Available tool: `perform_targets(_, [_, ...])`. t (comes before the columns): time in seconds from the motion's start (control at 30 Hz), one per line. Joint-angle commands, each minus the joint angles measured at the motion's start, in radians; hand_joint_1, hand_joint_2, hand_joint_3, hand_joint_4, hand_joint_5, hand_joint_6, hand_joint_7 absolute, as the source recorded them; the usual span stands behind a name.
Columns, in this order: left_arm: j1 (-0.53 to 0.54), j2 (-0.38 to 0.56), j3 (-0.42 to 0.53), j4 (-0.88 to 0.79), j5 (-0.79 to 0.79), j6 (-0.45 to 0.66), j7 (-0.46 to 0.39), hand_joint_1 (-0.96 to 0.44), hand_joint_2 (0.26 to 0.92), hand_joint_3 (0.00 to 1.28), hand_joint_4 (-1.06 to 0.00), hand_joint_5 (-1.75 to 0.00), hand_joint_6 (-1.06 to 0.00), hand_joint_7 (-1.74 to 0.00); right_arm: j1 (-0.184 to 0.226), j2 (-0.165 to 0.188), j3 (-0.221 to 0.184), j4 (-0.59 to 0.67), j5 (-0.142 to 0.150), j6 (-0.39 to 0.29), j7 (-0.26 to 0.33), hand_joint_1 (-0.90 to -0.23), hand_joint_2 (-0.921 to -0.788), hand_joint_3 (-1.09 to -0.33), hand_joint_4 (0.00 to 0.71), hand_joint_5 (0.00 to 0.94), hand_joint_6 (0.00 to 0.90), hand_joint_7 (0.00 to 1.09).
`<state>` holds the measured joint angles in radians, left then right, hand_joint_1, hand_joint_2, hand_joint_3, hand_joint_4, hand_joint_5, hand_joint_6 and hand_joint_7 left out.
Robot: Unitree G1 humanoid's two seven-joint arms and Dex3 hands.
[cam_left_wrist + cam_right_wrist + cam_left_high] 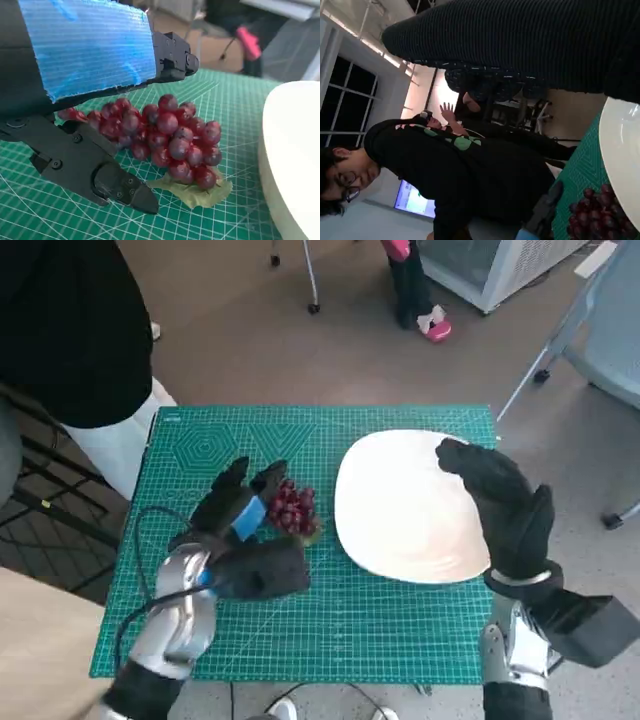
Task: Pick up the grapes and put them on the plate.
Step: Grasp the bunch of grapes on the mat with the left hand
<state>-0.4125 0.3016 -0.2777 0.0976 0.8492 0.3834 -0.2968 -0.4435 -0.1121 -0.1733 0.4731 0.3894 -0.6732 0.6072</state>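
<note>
- The left hand (pixel 243 508) hovers low at the grapes (pixel 293 508), fingers spread around the bunch; the left wrist view shows gaps between fingers (pixel 120 187) and fruit, so the hand appears to hold nothing yet.
- The grapes, a dark red bunch with a green leaf (pixel 192 192) under it, lie on the green cutting mat (pixel 340 625) covering the desk, near its middle and just beside the white plate (pixel 400 510).
- The right hand (pixel 505 505) rests over the plate's rim toward the desk's right edge, fingers apart and empty.
- Step in hand: the reach, judged close to the grasp.
- The next move calls for closing the fingers around the bunch, lifting, then a short carry toward the plate.
</note>
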Motion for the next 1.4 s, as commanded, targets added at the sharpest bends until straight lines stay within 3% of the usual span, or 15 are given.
perform_targets(0.03, [-0.067, -0.018, -0.029, 0.082, -0.006, 0.017, 0.016, -0.12, 0.695, 0.00, 0.00, 0.00, -0.18, 0.00, 0.016, -0.002, -0.002, 0.010, -0.003, 0.006, 0.000, -0.629, -0.921, -0.811, 0.331, 0.003, 0.001, 0.42])
perform_targets(0.33, [-0.186, -0.044, -0.076, 0.288, -0.016, 0.003, 0.067, -0.05, 0.722, 0.01, 0.00, 0.00, -0.17, 0.00, 0.016, -0.001, 0.000, 0.011, -0.002, 0.010, 0.002, -0.625, -0.921, -0.812, 0.331, 0.003, 0.001, 0.42])
perform_targets(0.53, [-0.310, -0.086, -0.132, 0.571, -0.024, -0.032, 0.115, -0.04, 0.745, 0.02, 0.00, 0.00, -0.17, 0.00, 0.018, -0.001, -0.001, 0.011, 0.002, 0.012, 0.005, -0.626, -0.921, -0.809, 0.334, 0.004, 0.003, 0.42])
perform_targets(0.7, [-0.359, -0.102, -0.160, 0.703, -0.040, -0.056, 0.135, 0.03, 0.781, 0.04, 0.00, 0.00, -0.17, 0.00, 0.019, -0.003, -0.002, 0.008, 0.005, 0.016, 0.007, -0.626, -0.921, -0.807, 0.335, 0.004, 0.003, 0.42])
perform_targets(1.03, [-0.429, -0.128, -0.191, 0.904, -0.076, -0.107, 0.158, 0.18, 0.873, 0.09, 0.00, 0.00, -0.18, 0.00, 0.024, -0.006, -0.004, 0.001, 0.004, 0.017, 0.006, -0.625, -0.921, -0.806, 0.335, 0.004, 0.004, 0.42])
perform_targets(1.4, [-0.486, -0.147, -0.215, 1.055, -0.101, -0.155, 0.188, 0.14, 0.876, 0.10, 0.00, 0.00, -0.18, 0.00, 0.024, -0.010, -0.006, -0.004, 0.000, 0.019, 0.000, -0.624, -0.921, -0.805, 0.337, 0.004, 0.003, 0.43])
